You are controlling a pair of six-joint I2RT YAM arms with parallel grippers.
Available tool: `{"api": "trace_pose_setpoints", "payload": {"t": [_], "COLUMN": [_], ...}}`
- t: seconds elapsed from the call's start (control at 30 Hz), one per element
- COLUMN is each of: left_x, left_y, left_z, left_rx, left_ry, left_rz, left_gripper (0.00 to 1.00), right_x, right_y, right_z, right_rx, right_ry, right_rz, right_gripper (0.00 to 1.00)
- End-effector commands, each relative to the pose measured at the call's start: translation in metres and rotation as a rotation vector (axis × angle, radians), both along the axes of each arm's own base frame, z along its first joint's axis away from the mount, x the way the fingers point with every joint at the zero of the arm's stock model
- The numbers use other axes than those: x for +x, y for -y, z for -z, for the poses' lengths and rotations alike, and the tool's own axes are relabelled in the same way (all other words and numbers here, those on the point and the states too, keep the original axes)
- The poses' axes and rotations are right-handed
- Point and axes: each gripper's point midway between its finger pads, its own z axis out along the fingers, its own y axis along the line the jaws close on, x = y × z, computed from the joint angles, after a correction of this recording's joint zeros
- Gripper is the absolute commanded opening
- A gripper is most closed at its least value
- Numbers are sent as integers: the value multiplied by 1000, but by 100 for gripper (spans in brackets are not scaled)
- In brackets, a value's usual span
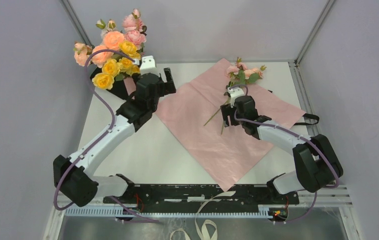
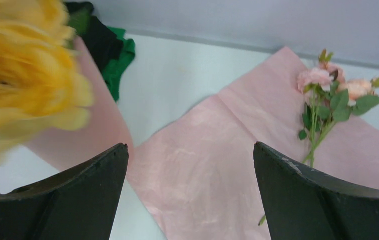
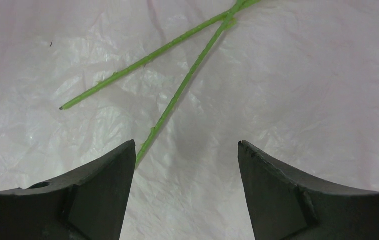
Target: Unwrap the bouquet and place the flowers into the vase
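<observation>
No text, label, brand, number or sign can be read in any of the three views.

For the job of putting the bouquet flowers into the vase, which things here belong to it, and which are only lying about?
Belong to the job:
- flowers, standing in the vase
- unfolded bouquet paper
- pale pink sprig, on the paper

Only lying about:
- black cloth lump
- loose black ribbon
- white strap at the near edge
</observation>
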Motion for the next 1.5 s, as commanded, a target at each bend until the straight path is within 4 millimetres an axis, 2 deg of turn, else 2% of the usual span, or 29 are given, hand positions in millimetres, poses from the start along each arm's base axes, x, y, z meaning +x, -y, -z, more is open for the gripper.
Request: {"api": "trace_pose_setpoints", "payload": {"t": [0.0, 0.23, 0.33, 0.53, 0.83, 1.0, 1.17, 1.3, 1.47], "left_x": [8, 27, 35, 45, 43, 45, 44, 43, 39], "left_y": [32, 62, 82, 110, 110, 120, 122, 122, 120], "left_z": [17, 43, 58, 74, 95, 112, 122, 126, 131], "left_rx": [-35, -5, 3, -10, 10, -1, 1, 2, 9], "left_ry": [-53, -121, -156, -199, -237, -275, -297, -306, -317], "left_rz": [80, 128, 169, 235, 237, 260, 266, 268, 270], "left_gripper": [100, 100, 100, 100, 100, 100, 100, 100, 100], "right_x": [26, 41, 49, 65, 90, 108, 126, 143, 148], "right_y": [2, 0, -5, -9, -6, 4, 4, 0, -2], "right_z": [-46, -51, -51, -47, -45, -35, -26, -24, -4], "right_rx": [32, 19, 21, -23, -76, -89, -80, -83, -71], "right_ry": [133, 136, 131, 88, 77, 45, 11, -2, -46], "right_rz": [83, 105, 105, 114, 161, 197, 196, 198, 200], "right_gripper": [81, 82, 81, 82, 81, 78, 74, 67, 47]}}
